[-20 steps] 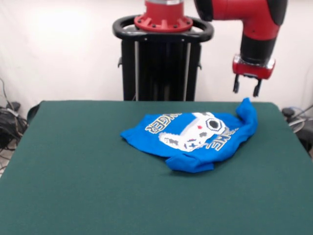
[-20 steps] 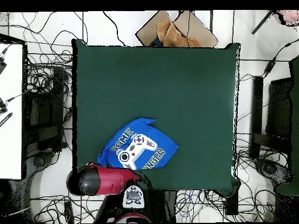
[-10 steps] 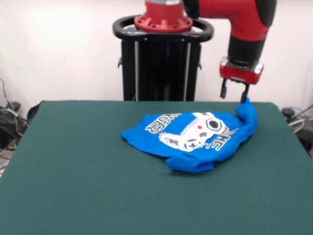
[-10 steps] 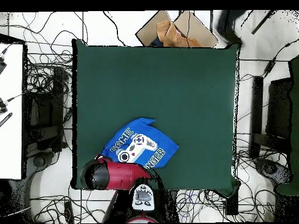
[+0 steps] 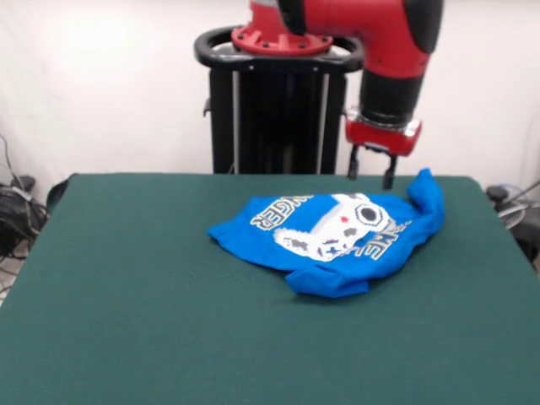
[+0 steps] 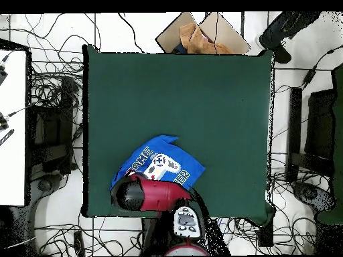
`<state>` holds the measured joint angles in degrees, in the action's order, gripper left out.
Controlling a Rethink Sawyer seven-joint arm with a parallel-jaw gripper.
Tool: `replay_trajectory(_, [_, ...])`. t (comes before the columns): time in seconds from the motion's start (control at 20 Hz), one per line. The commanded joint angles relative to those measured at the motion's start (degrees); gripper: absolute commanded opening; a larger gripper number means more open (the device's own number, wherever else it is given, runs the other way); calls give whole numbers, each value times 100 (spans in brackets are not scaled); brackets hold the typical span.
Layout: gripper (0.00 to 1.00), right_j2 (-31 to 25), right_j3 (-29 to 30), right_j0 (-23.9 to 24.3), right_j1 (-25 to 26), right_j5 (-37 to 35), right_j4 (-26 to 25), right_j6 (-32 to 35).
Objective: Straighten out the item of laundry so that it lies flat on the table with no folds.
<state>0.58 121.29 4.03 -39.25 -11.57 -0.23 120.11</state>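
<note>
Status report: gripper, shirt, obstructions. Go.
Gripper open, empty, hovering above the shirt's far edge. Blue T-shirt crumpled on the green table, one corner peaked up, edges folded under. Nothing else on the table.

The shirt (image 5: 333,238) lay crumpled on the table (image 5: 126,321), nearer its far edge and right of centre in the front view. One corner of it stood raised at the far right. The gripper (image 5: 370,172) hung above the shirt's far edge, just left of that corner.
</note>
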Motion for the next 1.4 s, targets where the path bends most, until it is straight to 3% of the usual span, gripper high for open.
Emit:
replay_trajectory(0.05, [100,-63,-700,328,481,152,-447,77])
replay_trajectory(0.35, [100,-17,-895,417,573,82,-739,114])
replay_trajectory(0.8, [100,561,-1278,183,574,321,-1205,311])
replay_trajectory(1.1, [100,518,-1425,384,683,309,-1458,222])
replay_trajectory(1.4, [100,955,-1335,337,1027,1022,-1805,474])
